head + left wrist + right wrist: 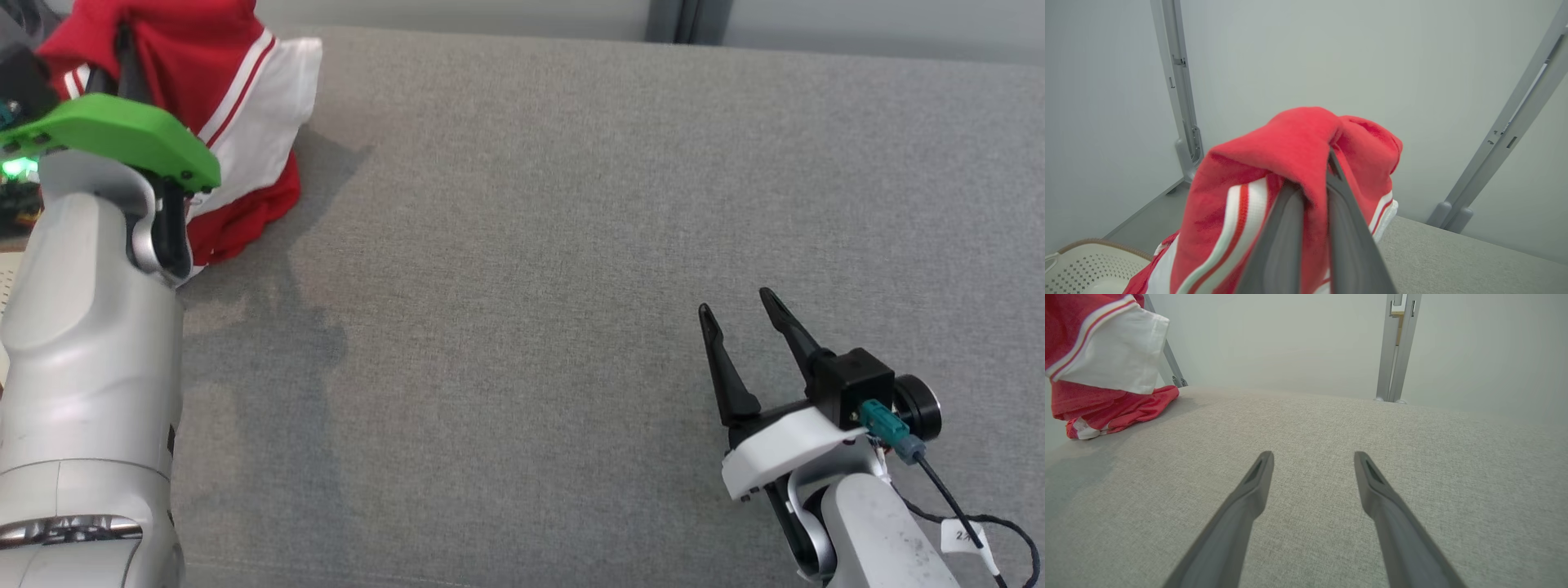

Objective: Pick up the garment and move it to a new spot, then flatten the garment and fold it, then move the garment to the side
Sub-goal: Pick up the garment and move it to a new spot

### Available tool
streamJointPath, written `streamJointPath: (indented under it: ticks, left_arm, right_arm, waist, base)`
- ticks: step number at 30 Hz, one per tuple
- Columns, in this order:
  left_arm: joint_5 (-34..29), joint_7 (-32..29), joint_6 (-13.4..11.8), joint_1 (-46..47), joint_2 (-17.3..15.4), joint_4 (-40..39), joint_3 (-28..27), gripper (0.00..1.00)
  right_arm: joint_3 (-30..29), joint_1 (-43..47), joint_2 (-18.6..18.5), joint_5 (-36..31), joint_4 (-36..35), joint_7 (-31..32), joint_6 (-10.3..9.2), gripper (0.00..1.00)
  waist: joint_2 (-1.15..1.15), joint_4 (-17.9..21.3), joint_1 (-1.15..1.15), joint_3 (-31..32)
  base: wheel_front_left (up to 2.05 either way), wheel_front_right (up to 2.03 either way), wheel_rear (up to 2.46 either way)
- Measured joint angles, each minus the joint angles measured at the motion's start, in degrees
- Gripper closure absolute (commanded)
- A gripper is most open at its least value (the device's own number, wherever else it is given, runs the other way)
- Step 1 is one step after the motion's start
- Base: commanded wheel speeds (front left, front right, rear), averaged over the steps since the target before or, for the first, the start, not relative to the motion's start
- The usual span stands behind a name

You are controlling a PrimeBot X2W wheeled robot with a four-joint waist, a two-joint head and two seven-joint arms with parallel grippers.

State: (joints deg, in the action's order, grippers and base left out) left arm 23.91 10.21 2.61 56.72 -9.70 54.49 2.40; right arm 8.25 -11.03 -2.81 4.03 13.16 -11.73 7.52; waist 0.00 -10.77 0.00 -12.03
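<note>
The red, white-striped garment (1290, 143) is bunched over the tips of the left fingers (1349, 237), which are clamped together on a narrow fold. Its lower folds trail below them onto the grey worktop (1310, 428). So thin a pinch could slip under the hanging weight, or lift one layer alone. The right fingers (1249, 498), spread apart and empty, sit well aside, too far to catch it.
</note>
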Motion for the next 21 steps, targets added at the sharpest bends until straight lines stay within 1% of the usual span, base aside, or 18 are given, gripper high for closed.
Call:
streamJointPath:
  ticks: [2, 5, 8, 14, 18, 21]
  left_arm:
    - [-1.0, -0.6, 0.5, 1.8, 0.8, -2.1, 1.8, 1.0]
    - [-2.0, -1.7, 2.1, 3.6, 3.0, -5.5, 4.7, 1.0]
    - [-2.6, -2.8, 2.9, 4.3, 4.2, -8.5, 7.3, 1.0]
    - [-1.7, -5.2, 3.9, 3.7, 6.6, -14.8, 13.8, 1.0]
    - [-0.2, -6.6, 4.2, 1.4, 6.7, -17.9, 19.1, 1.0]
    - [0.6, -7.7, 4.3, -0.5, 6.8, -19.8, 24.4, 1.0]
  right_arm:
    - [0.0, 0.9, 0.0, 0.5, 0.4, -0.1, 0.0, 0.0]
    - [0.2, 1.6, 0.0, 0.9, 0.6, -0.3, 0.0, 0.0]
    - [0.0, 2.4, 0.0, 1.1, 0.6, -0.3, 0.0, 0.0]
    - [-0.1, 2.6, 0.0, 0.8, -0.6, 0.6, -0.01, 0.0]
    - [-0.2, 2.6, 0.0, 0.8, -1.2, 0.9, 0.0, 0.0]
    - [-0.3, 2.3, 0.0, 0.9, -1.4, 0.9, 0.01, 0.0]
  waist:
    - [0.0, 0.1, 0.0, 2.0]
    - [0.0, 0.7, 0.0, 5.0]
    - [0.0, 2.2, -0.01, 7.4]
    - [0.0, 7.6, 0.0, 10.3]
    - [0.0, 11.8, 0.0, 11.1]
    - [0.0, 15.8, 0.0, 11.1]
  base:
    - [0.0, 0.0, 0.0]
    - [0.0, 0.0, 0.0]
    - [0.0, 0.0, 0.0]
    - [0.0, 0.0, 0.0]
    - [0.0, 0.0, 0.0]
    - [0.0, 0.0, 0.0]
